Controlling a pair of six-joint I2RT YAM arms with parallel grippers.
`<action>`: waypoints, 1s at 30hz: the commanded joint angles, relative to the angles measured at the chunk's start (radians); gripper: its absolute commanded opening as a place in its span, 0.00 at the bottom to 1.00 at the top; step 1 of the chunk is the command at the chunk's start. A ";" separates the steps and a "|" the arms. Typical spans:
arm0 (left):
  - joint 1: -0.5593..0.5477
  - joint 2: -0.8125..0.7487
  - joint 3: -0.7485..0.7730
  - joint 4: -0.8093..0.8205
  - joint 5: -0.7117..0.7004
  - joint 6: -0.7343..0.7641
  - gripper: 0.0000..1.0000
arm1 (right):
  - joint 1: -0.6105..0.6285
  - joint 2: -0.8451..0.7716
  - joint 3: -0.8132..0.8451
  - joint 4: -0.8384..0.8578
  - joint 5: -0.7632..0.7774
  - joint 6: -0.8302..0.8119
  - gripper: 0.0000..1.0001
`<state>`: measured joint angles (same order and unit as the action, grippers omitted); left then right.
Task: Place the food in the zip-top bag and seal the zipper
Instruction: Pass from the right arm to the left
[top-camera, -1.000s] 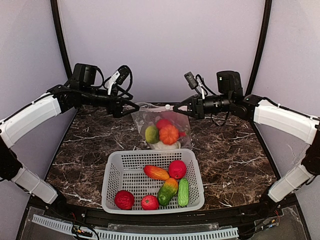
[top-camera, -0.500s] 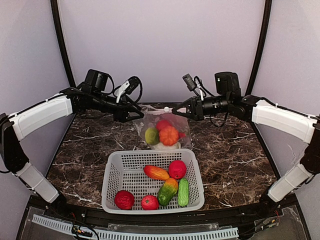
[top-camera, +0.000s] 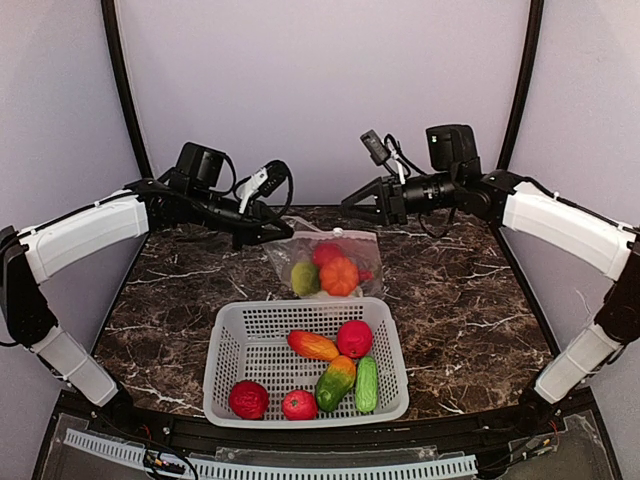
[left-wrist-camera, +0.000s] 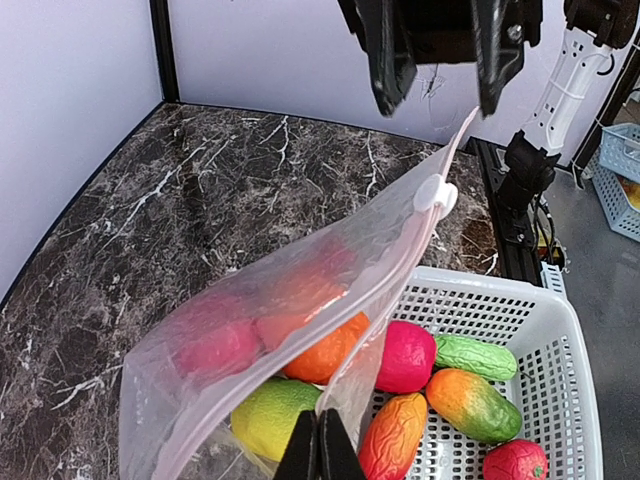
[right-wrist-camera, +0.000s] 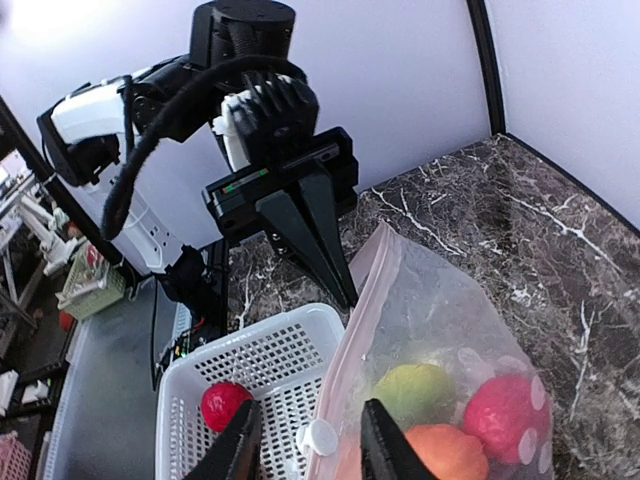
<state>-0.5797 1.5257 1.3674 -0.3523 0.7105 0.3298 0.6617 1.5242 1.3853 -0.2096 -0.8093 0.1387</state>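
The clear zip-top bag (top-camera: 325, 262) hangs behind the basket and holds a green-yellow fruit (top-camera: 304, 277), an orange one (top-camera: 339, 275) and a red one (top-camera: 325, 251). My left gripper (top-camera: 276, 232) is shut on the bag's left top corner; the left wrist view shows its fingertips (left-wrist-camera: 320, 452) pinched on the plastic. The zipper (right-wrist-camera: 355, 330) runs from that corner to a white slider (right-wrist-camera: 318, 438). My right gripper (top-camera: 350, 199) is open, lifted off the bag's right end, and the slider lies loose below its fingertips (right-wrist-camera: 383, 445).
A white slotted basket (top-camera: 232, 345) stands in front of the bag with several more food pieces, among them a pink-red fruit (top-camera: 354, 338), an orange-red one (top-camera: 313, 345) and a green cucumber (top-camera: 367, 384). Dark marble table (top-camera: 460, 300) lies on both sides.
My left gripper came in and shut on the bag's left corner. My right gripper opened, let go of the right end and rose. The bag now sags lower.
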 joint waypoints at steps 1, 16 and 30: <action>-0.010 -0.036 -0.047 0.012 -0.002 -0.002 0.01 | 0.014 0.021 0.104 -0.105 0.025 -0.079 0.37; -0.012 -0.061 -0.058 0.073 -0.018 -0.089 0.01 | 0.185 0.055 0.248 -0.418 0.401 -0.269 0.59; -0.011 -0.066 -0.059 0.063 -0.031 -0.080 0.01 | 0.222 0.091 0.307 -0.513 0.559 -0.340 0.43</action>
<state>-0.5877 1.5002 1.3247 -0.2996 0.6895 0.2501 0.8764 1.6112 1.6562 -0.7063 -0.3038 -0.1726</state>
